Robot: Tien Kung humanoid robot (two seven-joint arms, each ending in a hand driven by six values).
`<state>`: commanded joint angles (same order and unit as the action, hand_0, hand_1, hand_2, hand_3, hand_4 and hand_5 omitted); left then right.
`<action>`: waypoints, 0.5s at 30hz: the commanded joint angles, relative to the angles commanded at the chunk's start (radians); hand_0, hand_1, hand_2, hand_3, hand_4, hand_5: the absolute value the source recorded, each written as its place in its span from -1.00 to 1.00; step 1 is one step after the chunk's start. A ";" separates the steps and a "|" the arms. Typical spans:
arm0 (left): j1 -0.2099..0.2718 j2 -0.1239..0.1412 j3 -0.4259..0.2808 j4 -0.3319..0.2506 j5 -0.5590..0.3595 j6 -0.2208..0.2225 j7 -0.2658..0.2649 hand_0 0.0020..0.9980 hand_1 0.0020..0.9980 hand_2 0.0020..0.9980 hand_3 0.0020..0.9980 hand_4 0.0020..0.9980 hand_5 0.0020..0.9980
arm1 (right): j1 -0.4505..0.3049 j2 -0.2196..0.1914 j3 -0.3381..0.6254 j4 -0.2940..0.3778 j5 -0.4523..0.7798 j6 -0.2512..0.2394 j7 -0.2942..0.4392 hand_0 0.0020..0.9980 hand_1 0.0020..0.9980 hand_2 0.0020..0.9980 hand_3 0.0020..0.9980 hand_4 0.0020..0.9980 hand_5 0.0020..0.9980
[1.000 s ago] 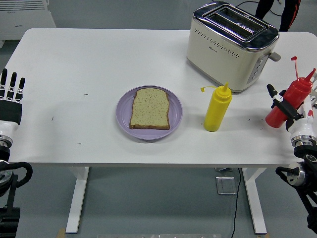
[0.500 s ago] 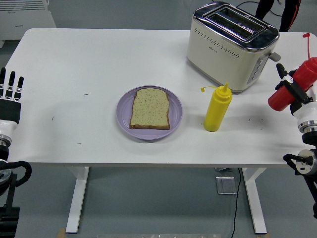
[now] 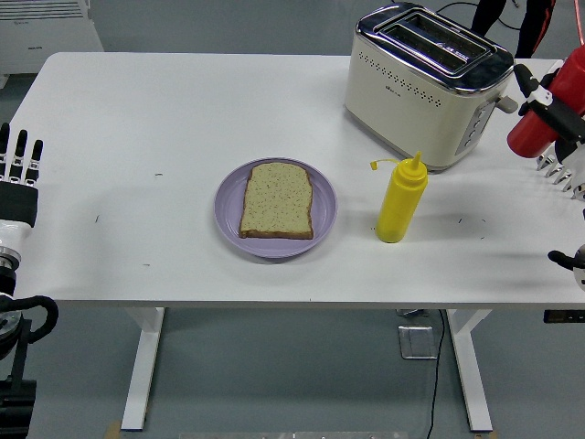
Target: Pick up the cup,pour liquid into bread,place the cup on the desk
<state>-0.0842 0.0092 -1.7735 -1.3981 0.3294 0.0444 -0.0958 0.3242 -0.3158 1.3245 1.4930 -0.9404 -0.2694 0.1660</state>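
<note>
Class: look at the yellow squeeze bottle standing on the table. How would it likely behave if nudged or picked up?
The yellow squeeze bottle is tall on a narrow base, so a sideways nudge near its top would probably tip it. It looks like soft plastic, so it would likely dent under a firm grip. Its open cap dangling beside the nozzle suggests contents might escape.

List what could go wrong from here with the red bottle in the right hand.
1. The red squeeze bottle is held tilted by the right hand at the picture's right edge, far from the bread; sauce might drip on the table.
2. Swinging inward, it may clip the toaster or topple the yellow bottle.
</note>
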 joint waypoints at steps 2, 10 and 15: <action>0.000 0.000 -0.002 0.000 0.000 0.000 0.000 0.55 0.45 0.44 0.40 0.15 1.00 | 0.014 -0.006 -0.007 0.019 -0.011 -0.002 -0.016 -1.00 -1.00 -0.96 -0.87 0.60 -0.51; 0.000 -0.001 -0.007 -0.001 0.000 0.000 0.000 0.55 0.45 0.44 0.40 0.15 1.00 | 0.125 -0.040 -0.080 0.062 -0.150 -0.019 -0.066 -1.00 -1.00 -0.96 -0.87 0.58 -0.50; -0.002 0.000 -0.009 0.000 0.000 0.000 0.000 0.55 0.45 0.44 0.40 0.14 1.00 | 0.228 -0.044 -0.150 0.053 -0.275 -0.040 -0.113 -1.00 -1.00 -0.96 -0.86 0.57 -0.49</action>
<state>-0.0857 0.0088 -1.7821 -1.3982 0.3295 0.0447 -0.0962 0.5524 -0.3599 1.1743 1.5455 -1.2153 -0.3096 0.0530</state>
